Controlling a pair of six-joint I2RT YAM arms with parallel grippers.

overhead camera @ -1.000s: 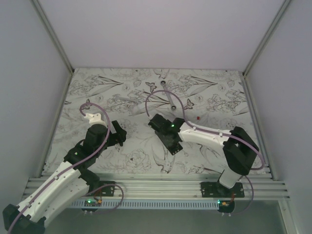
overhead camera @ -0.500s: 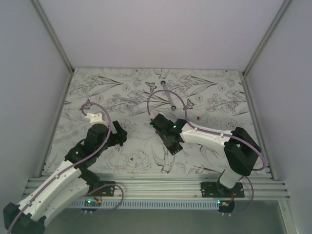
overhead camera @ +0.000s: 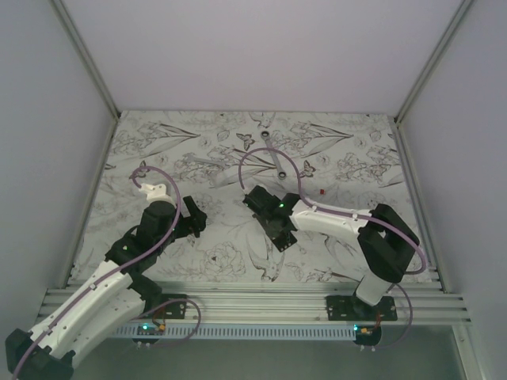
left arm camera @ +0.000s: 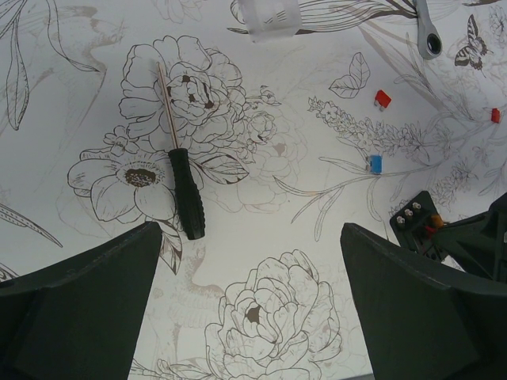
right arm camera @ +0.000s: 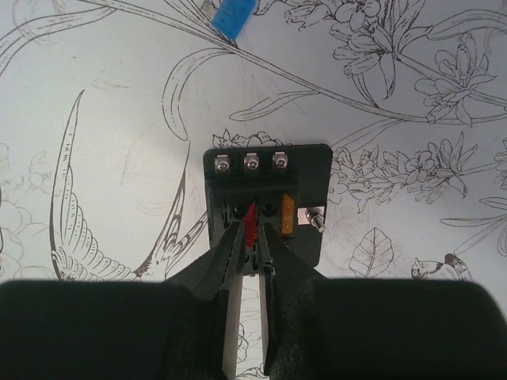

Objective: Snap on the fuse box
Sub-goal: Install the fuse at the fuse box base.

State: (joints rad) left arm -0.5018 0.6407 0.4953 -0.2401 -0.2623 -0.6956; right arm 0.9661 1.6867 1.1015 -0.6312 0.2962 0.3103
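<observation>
Black hard-plastic fuse box (right arm camera: 305, 178): light, rigid, probably skids; hold by its side walls. My right gripper (right arm camera: 252, 231) pinches its red fuse (right arm camera: 250, 218); left gripper (left arm camera: 253, 305) spread.

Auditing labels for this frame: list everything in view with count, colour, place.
fuse box: 1, black, mid-table.
red fuse in the box: 1, red, middle of the box.
orange fuse: 1, orange, seated in the box beside it.
loose red fuses: 2, red, beyond the box.
blue fuse: 1, blue, loose near the box.
screwdriver: 1, black handle, lying ahead of the left gripper.
clear cover: 1, translucent, far side.
metal tool: 1, silver, far side.
table: 1, floral print.
left gripper: open, empty.
right gripper: closed on the red fuse in the box.
</observation>
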